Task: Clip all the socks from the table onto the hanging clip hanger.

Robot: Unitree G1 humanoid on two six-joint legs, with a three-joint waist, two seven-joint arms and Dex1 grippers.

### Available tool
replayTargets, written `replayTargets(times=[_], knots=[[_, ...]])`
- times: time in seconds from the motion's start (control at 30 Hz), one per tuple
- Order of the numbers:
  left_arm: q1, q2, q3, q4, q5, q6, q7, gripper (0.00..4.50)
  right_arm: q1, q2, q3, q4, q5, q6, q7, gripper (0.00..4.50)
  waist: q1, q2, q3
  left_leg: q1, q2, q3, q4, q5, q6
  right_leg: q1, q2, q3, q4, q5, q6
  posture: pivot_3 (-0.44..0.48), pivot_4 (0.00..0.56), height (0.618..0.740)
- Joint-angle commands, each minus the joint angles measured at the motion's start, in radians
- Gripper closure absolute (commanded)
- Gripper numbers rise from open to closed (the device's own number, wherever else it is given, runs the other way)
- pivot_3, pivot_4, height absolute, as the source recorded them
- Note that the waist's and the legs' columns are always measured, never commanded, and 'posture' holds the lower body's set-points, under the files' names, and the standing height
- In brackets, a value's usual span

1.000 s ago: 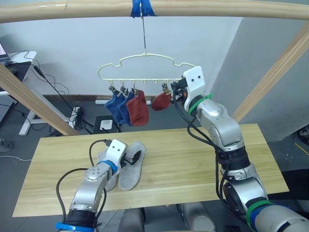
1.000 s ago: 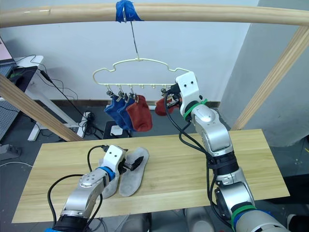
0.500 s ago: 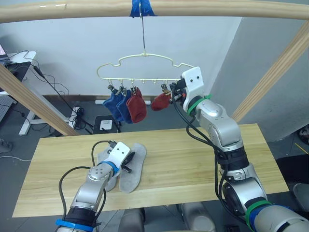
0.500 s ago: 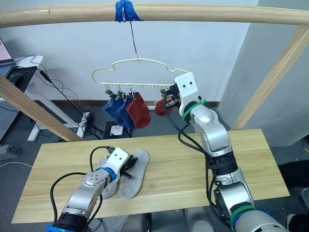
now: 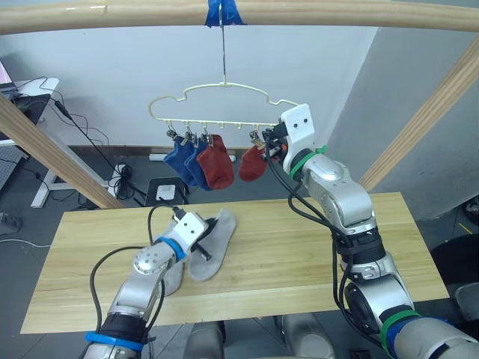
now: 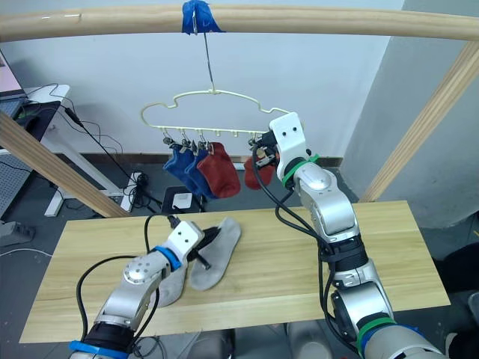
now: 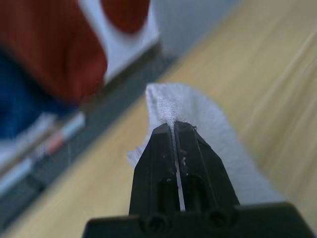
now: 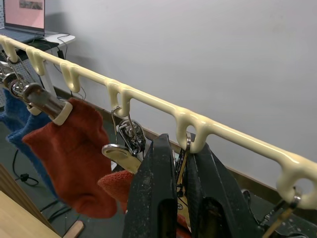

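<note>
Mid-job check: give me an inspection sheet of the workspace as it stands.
Surface: light wood plank table, bare but for socks.
Job's things: pale-yellow wire clip hanger carries two blue socks and two rust red socks; two light grey socks remain on the table.
Clutter: nothing seen.
Grippers: left gripper shut on a grey sock; right gripper at a hanger clip.
Cables: black cables along both arms.
Surroundings: wooden pole frame, floor cables.

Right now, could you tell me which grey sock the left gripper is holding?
The grey sock nearer the hanger, its cuff pinched in the left gripper; the other lies under the arm.
</note>
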State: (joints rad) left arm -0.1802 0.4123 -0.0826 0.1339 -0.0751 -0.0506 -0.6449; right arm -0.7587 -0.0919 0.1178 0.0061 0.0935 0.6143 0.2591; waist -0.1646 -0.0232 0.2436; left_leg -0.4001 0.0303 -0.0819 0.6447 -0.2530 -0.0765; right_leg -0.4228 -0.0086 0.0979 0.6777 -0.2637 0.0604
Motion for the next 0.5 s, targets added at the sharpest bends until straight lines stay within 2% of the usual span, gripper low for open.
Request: replayTargets(times=[0.03, 0.23, 0.5], knots=[[-0.055, -0.017, -0.035, -0.050, -0.021, -0.091, -0.060, 4.49, -0.024, 0.000, -0.009, -0.043, 0.005, -0.014, 0.005, 4.50, -0.001, 0.000, 0.000, 0.000, 0.000, 0.000, 0.000, 0.000, 0.000, 0.000, 0.000, 0.000, 0.000, 0.000, 0.000, -0.182, 0.218, 0.730], [-0.194, -0.090, -0.071, 0.032, 0.061, -0.213, 0.007, 4.49, -0.025, 0.004, -0.021, -0.062, 0.016, 0.000, -0.003, 4.50, -0.003, 0.000, 0.000, 0.000, 0.000, 0.000, 0.000, 0.000, 0.000, 0.000, 0.000, 0.000, 0.000, 0.000, 0.000, -0.200, 0.218, 0.730], [-0.304, -0.166, -0.089, 0.164, 0.099, -0.217, 0.061, 4.49, -0.022, 0.010, -0.030, -0.082, 0.025, 0.019, -0.004, 4.50, -0.009, 0.000, 0.000, 0.000, 0.000, 0.000, 0.000, 0.000, 0.000, 0.000, 0.000, 0.000, 0.000, 0.000, 0.000, -0.211, 0.218, 0.730]])
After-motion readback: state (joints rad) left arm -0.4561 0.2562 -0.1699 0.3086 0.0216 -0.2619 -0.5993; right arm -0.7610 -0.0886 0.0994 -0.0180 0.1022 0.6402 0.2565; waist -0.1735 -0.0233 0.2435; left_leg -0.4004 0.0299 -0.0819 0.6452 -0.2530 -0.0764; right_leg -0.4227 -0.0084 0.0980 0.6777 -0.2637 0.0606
